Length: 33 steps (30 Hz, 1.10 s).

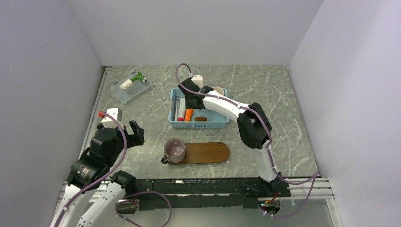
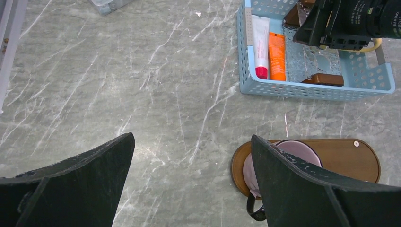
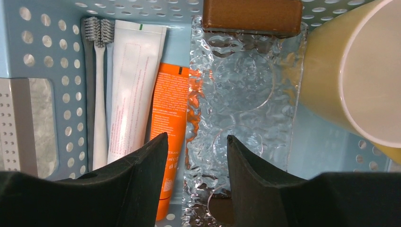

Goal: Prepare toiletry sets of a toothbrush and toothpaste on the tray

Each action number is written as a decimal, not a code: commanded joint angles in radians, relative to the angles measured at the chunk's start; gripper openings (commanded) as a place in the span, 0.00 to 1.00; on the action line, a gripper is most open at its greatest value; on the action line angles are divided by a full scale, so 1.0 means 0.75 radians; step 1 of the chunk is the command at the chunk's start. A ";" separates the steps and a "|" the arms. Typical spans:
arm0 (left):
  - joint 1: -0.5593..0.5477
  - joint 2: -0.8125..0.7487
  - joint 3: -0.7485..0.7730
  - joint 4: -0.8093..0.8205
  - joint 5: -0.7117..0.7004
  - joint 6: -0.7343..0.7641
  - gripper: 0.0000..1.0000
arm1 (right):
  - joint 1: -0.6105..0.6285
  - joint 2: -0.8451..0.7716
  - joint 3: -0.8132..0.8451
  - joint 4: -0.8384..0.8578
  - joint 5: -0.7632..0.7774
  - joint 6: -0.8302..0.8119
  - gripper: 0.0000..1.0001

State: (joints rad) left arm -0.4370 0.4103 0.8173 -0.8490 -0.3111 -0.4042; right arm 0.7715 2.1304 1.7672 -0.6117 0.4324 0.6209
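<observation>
Reaching into the light-blue basket point(image 1: 201, 125), the right hand point(image 3: 195, 139) hangs over its contents. Fingers half spread; no item visibly pinched. The gap between them sits over the left edge of a clear bumpy plastic sheet point(image 3: 246, 90). Cannot tell whether the tips touch anything.

Toothpaste point(image 3: 171, 104): orange tube, lying flat in the basket, lower end in view just right of the right hand's left finger. A white tube point(image 3: 135, 85) lies touching it on the left.

Toothbrush point(image 3: 99, 94): pale, thin, lying flat just left of the white tube, bristles toward the far wall. A grey brush point(image 3: 88, 71) lies alongside it.

Also in the basket: a brown block point(image 3: 253, 16) at the far end and a yellow cup point(image 3: 359, 71) on the right.

Tray point(image 1: 213, 152): dark wood, on the worktop point(image 1: 265, 90) just in front of the basket. A pinkish mug point(image 1: 175, 150) stands on its left end; no brush or tube lies on it.

Left hand point(image 2: 191, 137): fingers spread wide, holding nothing, above bare worktop left of the tray.

A clear box point(image 1: 132, 87) sits far left.
</observation>
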 commanded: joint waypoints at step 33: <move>0.060 0.027 -0.008 0.075 0.073 0.044 0.99 | -0.017 -0.039 0.080 0.014 0.001 -0.032 0.05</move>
State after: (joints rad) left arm -0.4000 0.4194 0.8173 -0.8318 -0.2733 -0.3828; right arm 0.7624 2.1433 1.7737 -0.6147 0.4232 0.6281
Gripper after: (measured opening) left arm 0.994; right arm 0.290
